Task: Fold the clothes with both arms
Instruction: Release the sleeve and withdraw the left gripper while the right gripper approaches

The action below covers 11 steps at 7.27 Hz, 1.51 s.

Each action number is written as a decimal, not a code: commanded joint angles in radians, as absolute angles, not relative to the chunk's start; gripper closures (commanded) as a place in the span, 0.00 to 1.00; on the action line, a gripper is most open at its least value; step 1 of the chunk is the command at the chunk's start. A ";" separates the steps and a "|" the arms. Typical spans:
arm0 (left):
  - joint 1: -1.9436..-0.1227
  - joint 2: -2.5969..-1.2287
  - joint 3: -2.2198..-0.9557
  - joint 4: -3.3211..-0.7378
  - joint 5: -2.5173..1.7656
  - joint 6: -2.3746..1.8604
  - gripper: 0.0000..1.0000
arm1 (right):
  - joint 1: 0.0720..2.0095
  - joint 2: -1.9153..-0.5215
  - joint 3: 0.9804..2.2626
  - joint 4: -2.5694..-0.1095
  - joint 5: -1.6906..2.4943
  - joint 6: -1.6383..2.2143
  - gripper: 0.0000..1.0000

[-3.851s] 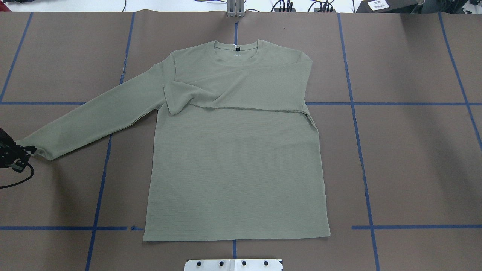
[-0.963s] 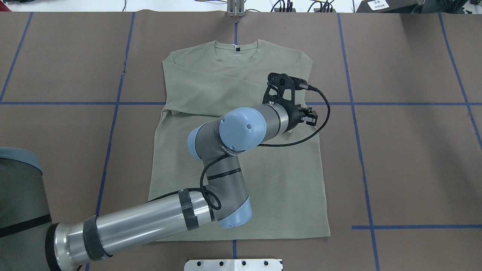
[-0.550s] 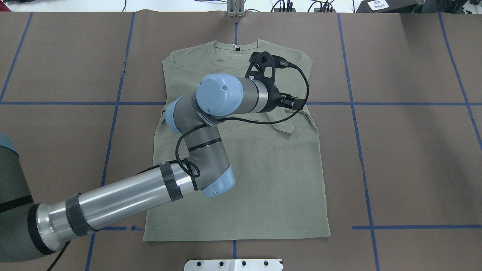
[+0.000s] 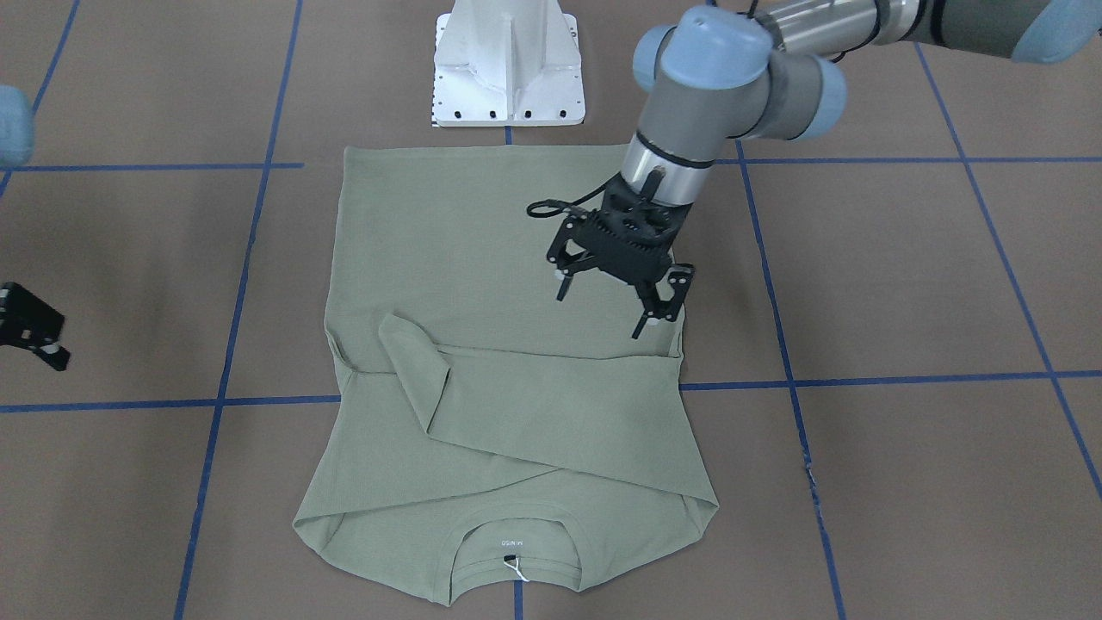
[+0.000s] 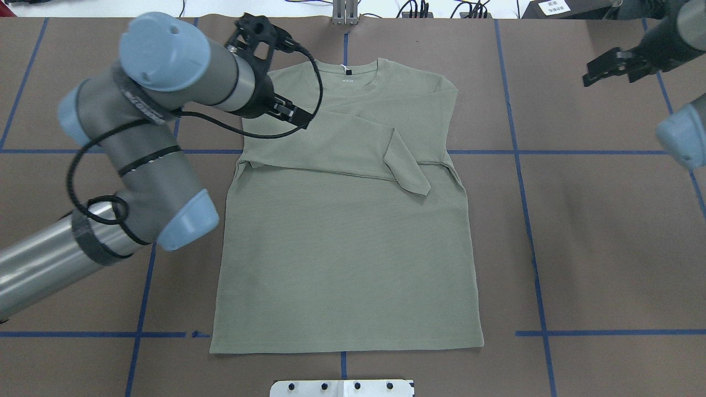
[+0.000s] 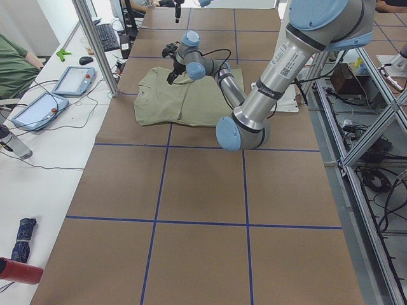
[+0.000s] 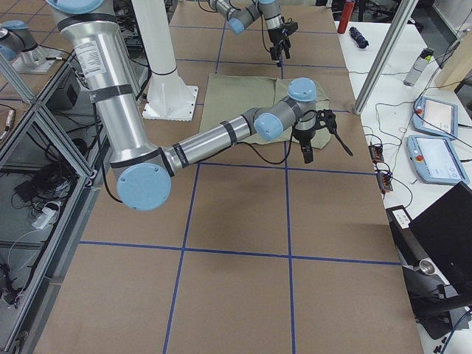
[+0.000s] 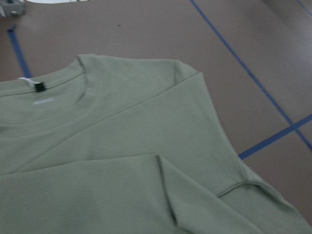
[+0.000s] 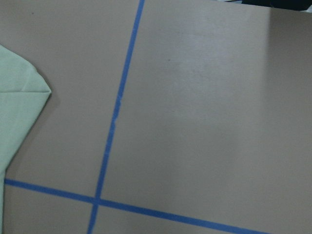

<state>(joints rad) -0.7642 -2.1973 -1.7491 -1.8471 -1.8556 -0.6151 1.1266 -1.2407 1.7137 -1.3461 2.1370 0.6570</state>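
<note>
A few seconds ago the sleeve (image 5: 331, 143) stretched out over the table (image 5: 606, 220) to our left, with the left tool (image 4: 607, 301) at its end. Since then we have carried it across the chest and let go. It now lies over the other folded sleeve, and its cuff (image 5: 409, 175) is turned down at an angle near the shirt's right side. The left tool has drawn back to the left shoulder. It stands open and empty above the cloth.

The shirt (image 5: 342, 248) lies flat in the middle of the table, collar away from us. With both sleeves in, we judge the sleeve step done and the body fold next. The kinked cuff may want smoothing first.

The hem (image 5: 347, 347) is straight and free, near the base plate (image 5: 342, 387). Both side edges are clear to reach, with bare table well beyond them. The right tool (image 5: 612, 69) hangs over the table, well apart from the right shoulder. It is open. Our left arm (image 5: 138, 165) sits just beside the left edge.
</note>
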 commanded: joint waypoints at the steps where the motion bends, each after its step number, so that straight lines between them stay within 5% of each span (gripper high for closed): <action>1: -0.886 -2.000 -1.890 -1.830 -1.950 -0.487 0.00 | 0.901 -1.095 1.713 -1.433 1.914 0.898 0.00; 4: -1.050 -1.801 -1.917 -1.928 -2.125 -0.330 0.00 | 0.680 -0.890 1.662 -1.670 1.647 1.006 0.03; 7: -1.072 -1.714 -1.908 -2.048 -2.178 -0.313 0.00 | 0.598 -0.616 1.297 -1.704 1.525 1.065 0.11; 11: -1.074 -1.709 -1.907 -2.048 -2.197 -0.316 0.00 | 0.515 -0.598 1.200 -1.715 1.415 1.040 0.17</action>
<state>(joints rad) -1.0736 -1.7100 -1.9078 -2.0474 -2.1955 -0.3147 0.5328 -0.6008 1.2271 -1.7107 1.4447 1.0557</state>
